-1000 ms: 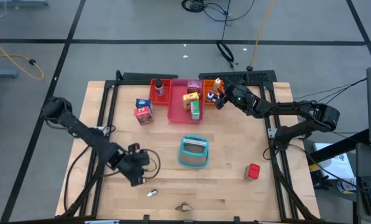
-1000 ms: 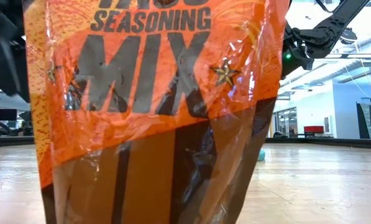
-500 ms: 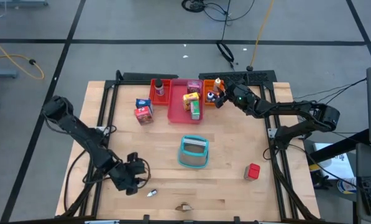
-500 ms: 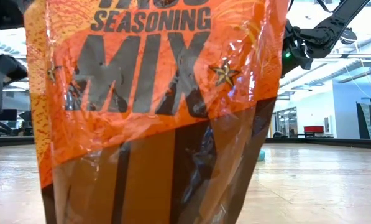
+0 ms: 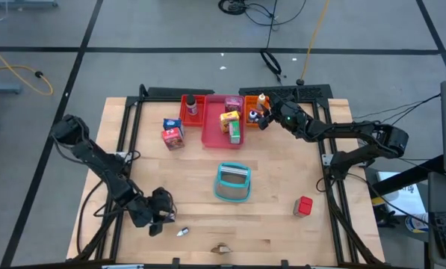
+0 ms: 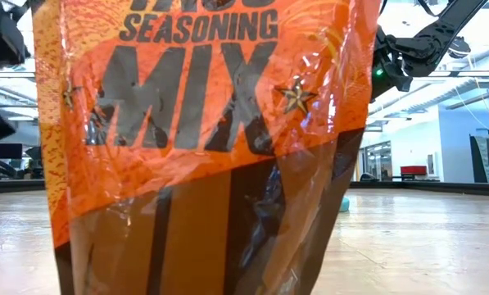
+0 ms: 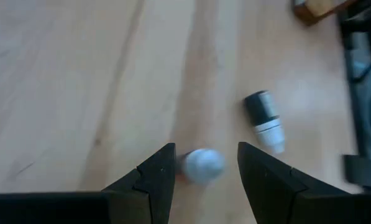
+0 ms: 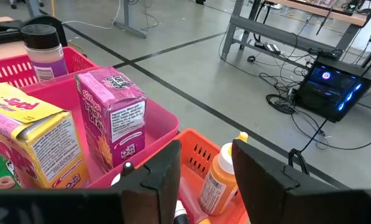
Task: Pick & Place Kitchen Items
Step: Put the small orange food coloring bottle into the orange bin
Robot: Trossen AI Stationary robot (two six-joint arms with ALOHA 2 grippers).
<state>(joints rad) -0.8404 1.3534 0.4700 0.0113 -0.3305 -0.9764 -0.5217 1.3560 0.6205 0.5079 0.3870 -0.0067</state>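
Observation:
In the high view my left gripper (image 5: 163,216) hangs low over the table's near-left part. Its wrist view shows it open (image 7: 205,150), with a small grey ball (image 7: 201,165) on the wood between the fingertips. A small black-and-white bottle (image 7: 264,119) lies just beyond. My right gripper (image 5: 263,119) is open (image 8: 205,155) above the orange tray (image 8: 201,152), where an orange bottle (image 8: 219,177) stands. A pink carton (image 8: 114,121) and a yellow carton (image 8: 30,146) stand in the pink tray. A red cube (image 5: 304,205) sits near the right edge.
A teal basket (image 5: 232,182) sits mid-table. A red-blue carton (image 5: 172,133) stands left of the pink tray (image 5: 214,136), and a jar (image 8: 42,48) is in the red tray. An orange seasoning packet (image 6: 203,139) at the near edge blocks most of the low view.
My left gripper has moved toward the table's near edge and down, ending over the small ball and bottle. The right arm has kept still.

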